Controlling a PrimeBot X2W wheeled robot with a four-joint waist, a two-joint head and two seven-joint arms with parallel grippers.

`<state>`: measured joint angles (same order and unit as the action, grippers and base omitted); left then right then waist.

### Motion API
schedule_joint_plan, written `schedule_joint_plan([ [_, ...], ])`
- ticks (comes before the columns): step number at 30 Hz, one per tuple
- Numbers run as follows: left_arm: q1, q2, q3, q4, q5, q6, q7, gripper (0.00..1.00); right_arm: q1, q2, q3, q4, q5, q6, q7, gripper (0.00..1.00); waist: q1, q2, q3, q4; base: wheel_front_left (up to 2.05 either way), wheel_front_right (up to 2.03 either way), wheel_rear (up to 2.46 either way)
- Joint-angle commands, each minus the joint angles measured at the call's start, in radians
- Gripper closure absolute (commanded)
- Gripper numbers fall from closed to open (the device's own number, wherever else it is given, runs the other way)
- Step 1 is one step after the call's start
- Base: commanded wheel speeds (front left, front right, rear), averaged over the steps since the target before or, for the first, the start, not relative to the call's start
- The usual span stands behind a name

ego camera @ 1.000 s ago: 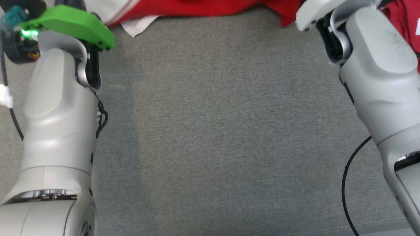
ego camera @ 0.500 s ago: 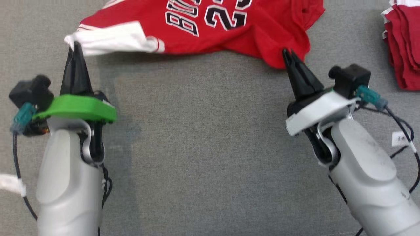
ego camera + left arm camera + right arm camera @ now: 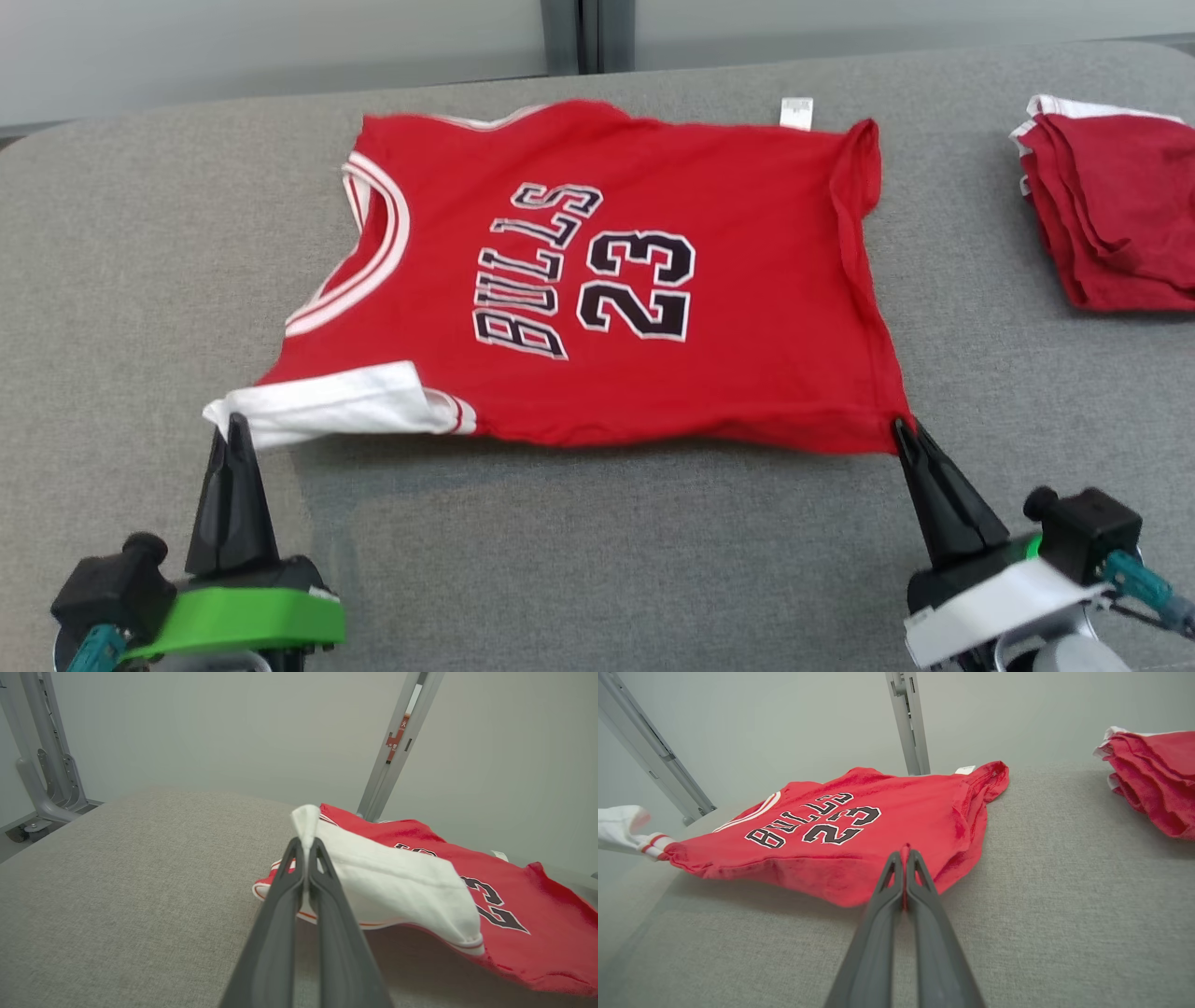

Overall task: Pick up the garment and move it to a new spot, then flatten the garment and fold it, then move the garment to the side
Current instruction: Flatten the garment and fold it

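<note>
Pinching the "BULLS 23" jersey (image 3: pixel 747 327) — left tool (image 3: pixel 231 425) at sleeve (image 3: pixel 336 403), right tool (image 3: pixel 901 429) at hem (image 3: pixel 873 373).

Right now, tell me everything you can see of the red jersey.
The red jersey is soft cloth with BULLS 23 in black letters edged white, a white-striped neckline, a white sleeve and a small white label at its far edge. It lies spread print up on the grey padded surface, near edge lifted. The left claw pinches the sleeve, the right claw a red corner.

The head view has tilted up, so the whole jersey (image 3: pixel 747 280) shows, its near edge now straighter
</note>
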<state>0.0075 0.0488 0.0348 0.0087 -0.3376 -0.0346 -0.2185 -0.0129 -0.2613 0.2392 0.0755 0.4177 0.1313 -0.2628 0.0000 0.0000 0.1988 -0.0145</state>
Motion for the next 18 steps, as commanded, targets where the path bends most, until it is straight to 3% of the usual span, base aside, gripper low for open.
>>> schedule_joint_plan([
  [1,0.049,0.005,-0.008,-0.045,-0.017,0.021,0.021,1.0,0.051,-0.001,-0.011,-0.021,-0.013,-0.001,-0.001,1.0,0.0,0.0,-0.042,0.026,0.0,0.0,0.0],
  [7,0.166,0.004,-0.035,-0.204,-0.027,0.074,0.108,1.0,0.212,0.023,-0.071,-0.106,-0.028,-0.001,0.035,1.0,0.0,0.0,-0.06,0.033,0.0,0.0,0.0],
  [11,0.181,0.017,-0.043,-0.249,-0.018,0.084,0.146,1.0,0.256,0.032,-0.094,-0.135,-0.031,-0.001,0.069,1.0,0.0,0.0,-0.066,0.021,0.0,0.0,0.0],
  [18,0.042,0.076,-0.071,-0.15,-0.025,0.029,0.223,1.0,0.184,0.037,-0.106,-0.101,-0.008,-0.001,0.124,1.0,0.0,0.0,-0.036,-0.005,0.0,0.0,0.0],
])
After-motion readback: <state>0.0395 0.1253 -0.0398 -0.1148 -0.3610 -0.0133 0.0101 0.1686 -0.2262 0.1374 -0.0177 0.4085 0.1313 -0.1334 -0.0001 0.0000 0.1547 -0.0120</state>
